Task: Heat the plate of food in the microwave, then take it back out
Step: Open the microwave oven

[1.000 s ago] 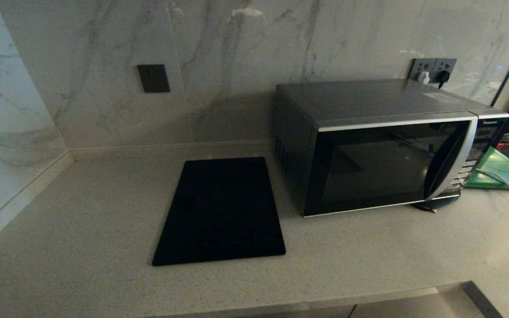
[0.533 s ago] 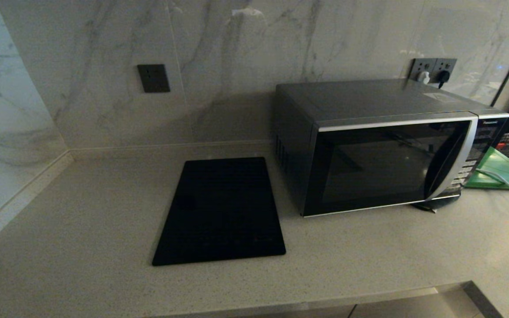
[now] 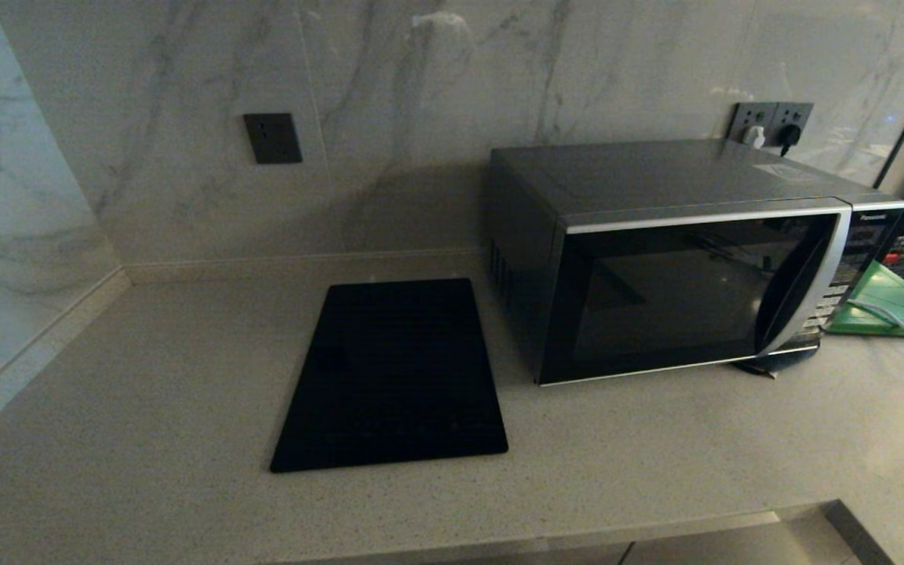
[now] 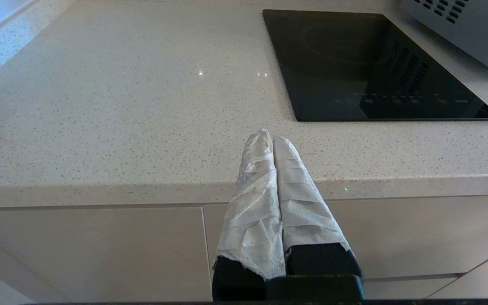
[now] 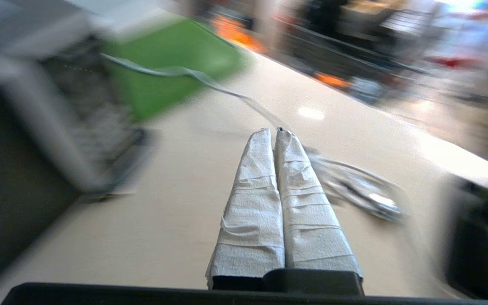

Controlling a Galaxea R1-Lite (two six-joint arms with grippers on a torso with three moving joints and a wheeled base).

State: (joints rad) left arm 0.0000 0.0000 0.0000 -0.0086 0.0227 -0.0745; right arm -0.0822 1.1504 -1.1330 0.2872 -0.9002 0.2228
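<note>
The dark grey-silver microwave [image 3: 679, 251] stands at the right on the counter, its black glass door closed and its curved silver handle [image 3: 813, 282] on the right side. The plate of food is out of view. Neither arm shows in the head view. My left gripper [image 4: 271, 135] is shut and empty, low in front of the counter's front edge, left of the cooktop. My right gripper [image 5: 273, 130] is shut and empty above the counter, to the right of the microwave [image 5: 23, 140].
A flat black cooktop panel [image 3: 393, 373] lies left of the microwave. A green board [image 3: 891, 302] with a pale cable across it leans behind the microwave's right side. A bundled cable [image 5: 362, 190] lies on the counter near the right gripper. Marble walls close the back and left.
The head view barely differs; the microwave, cooktop and board stay in place. No arm has entered that view.
</note>
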